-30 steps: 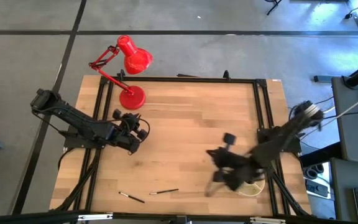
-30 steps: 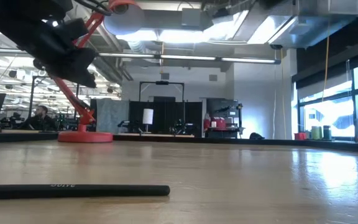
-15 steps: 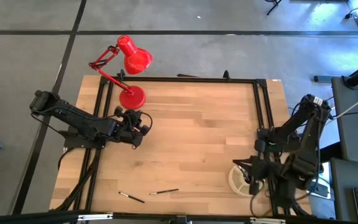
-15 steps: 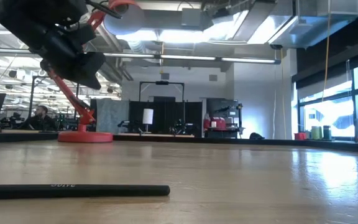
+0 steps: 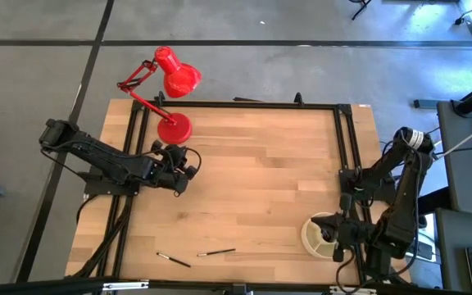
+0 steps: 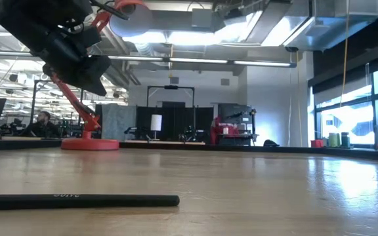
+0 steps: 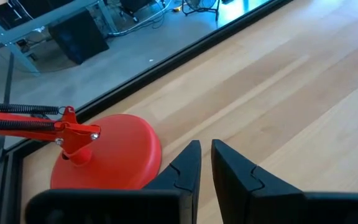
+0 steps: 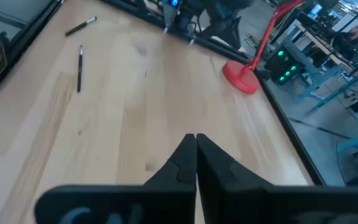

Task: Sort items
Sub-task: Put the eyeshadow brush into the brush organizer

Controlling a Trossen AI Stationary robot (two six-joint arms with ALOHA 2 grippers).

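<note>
Two thin black brushes lie flat on the wooden table near its front edge, one at the left [image 5: 173, 260] and one beside it [image 5: 217, 252]. They also show in the right wrist view [image 8: 79, 68] [image 8: 81, 26]. A black brush handle [image 6: 77, 200] lies across the foreground of the low view. My right gripper [image 5: 329, 233] [image 8: 194, 138] is shut and empty, over the round cream dish [image 5: 310, 238] at the front right. My left gripper [image 5: 180, 160] [image 7: 205, 146] hangs empty near the red lamp's base, its fingers a narrow gap apart.
The red desk lamp stands with its base [image 5: 174, 129] [image 7: 114, 155] at the table's far left corner, just ahead of my left gripper. A black frame rail [image 5: 244, 105] runs round the table. Bare wood lies between the two arms.
My right gripper has swung fast from the table's middle toward its right edge and now hangs over the cream dish. My left gripper has shifted a little toward the lamp's base. The two brushes near the front edge have stayed in place.
</note>
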